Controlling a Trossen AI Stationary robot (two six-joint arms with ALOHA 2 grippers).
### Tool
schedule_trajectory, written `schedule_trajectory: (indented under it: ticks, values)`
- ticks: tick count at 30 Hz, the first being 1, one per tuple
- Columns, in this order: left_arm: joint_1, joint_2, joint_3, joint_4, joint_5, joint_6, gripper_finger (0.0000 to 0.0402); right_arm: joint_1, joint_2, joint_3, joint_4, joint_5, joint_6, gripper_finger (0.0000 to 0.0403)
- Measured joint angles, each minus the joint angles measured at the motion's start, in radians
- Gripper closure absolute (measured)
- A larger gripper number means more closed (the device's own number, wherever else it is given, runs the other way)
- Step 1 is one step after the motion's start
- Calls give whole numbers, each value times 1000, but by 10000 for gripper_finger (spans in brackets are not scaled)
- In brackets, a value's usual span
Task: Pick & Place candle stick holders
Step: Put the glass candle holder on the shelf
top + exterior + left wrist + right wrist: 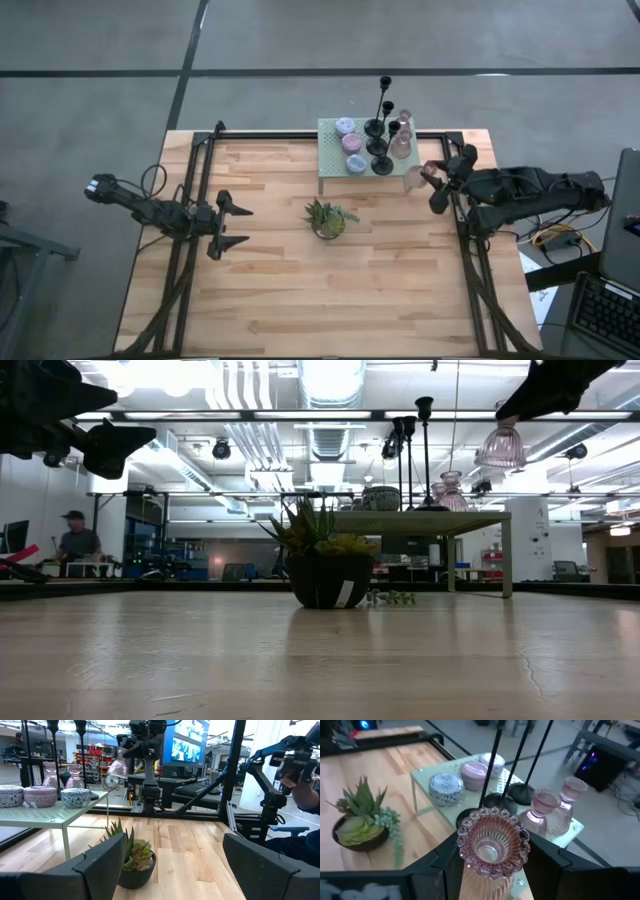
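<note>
- Pink glass candle holder [492, 851] is clamped in the right gripper [495, 870], up in the air just beside the mesh rack [330, 165].
- Rack beyond carries three black candlesticks [381, 128], two pink holders [555, 810], three round pots [465, 777].
- Left gripper [232, 226] hangs wide apart, empty.

Pink glass holder [492, 851] between right end effector [495, 870] fingers: lower body cut off by right wrist picture's edge, foot unseen. Black candlesticks [512, 762] beyond it: tops cut off there. Low view: both end effectors cut by top edge; left end effector [95, 440] only part shown. Left wrist view: candlestick bases hidden behind bowls on rack [60, 815]. Person [75, 540] far behind tabletop [320, 660]: too small for detail.
</note>
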Motion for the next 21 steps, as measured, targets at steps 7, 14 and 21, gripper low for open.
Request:
schedule_trajectory:
  ticks: [7, 14, 21]
  values:
    - [0, 0, 0, 0, 0, 0, 67, -185, 51, -1, 53, -133, -104, 243]
    - [0, 0, 0, -1, 0, 0, 67, -335, 93, -3, 135, -304, -174, 242]
    - [0, 0, 0, -2, 0, 0, 67, -432, 158, -11, 148, -331, -236, 240]
